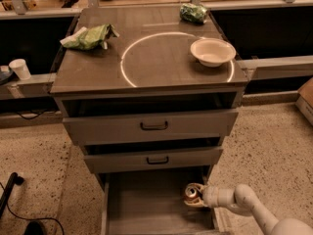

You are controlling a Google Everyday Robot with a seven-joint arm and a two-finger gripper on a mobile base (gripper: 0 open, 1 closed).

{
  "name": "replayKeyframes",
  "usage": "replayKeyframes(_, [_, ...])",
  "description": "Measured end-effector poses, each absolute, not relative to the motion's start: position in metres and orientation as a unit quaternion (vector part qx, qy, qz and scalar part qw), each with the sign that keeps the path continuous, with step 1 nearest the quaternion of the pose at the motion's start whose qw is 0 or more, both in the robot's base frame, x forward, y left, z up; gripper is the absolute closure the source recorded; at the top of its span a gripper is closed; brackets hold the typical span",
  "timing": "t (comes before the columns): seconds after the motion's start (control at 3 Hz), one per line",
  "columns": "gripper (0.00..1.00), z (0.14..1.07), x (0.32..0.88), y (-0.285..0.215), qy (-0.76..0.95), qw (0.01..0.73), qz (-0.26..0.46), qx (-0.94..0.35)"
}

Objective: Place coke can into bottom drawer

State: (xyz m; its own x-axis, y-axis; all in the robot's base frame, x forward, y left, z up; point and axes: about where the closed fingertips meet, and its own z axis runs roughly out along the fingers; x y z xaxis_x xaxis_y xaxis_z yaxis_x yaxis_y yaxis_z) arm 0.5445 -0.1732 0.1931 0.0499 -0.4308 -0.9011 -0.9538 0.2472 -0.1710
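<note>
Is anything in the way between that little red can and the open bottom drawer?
Nothing visible. The gripper is releasing the red-orange aluminium coke can at the right side of the open grey metal bottom drawer.

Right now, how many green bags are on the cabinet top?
2: one bag near the left edge, another bag at the back right. The gripper is releasing the can at the bottom drawer.

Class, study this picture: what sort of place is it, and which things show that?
Probably a robotics test lab. A grey drawer cabinet carries a white bowl and a marked circle, and at lower right the gripper is releasing the coke can into the open bottom drawer.
</note>
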Motion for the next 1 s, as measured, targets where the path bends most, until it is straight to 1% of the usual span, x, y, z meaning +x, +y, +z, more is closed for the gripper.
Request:
replayKeyframes(0.33, [0.11, 0.1931, 0.5445, -0.1732, 0.632, 0.474, 0.276, -0.548])
replayKeyframes(0.67, [0.00, 0.1930, 0.5444, -0.1731, 0.632, 0.474, 0.276, -0.548])
replayKeyframes(1.0, [0.00, 0.1930, 0.5444, -0.1731, 0.632, 0.474, 0.276, -0.548])
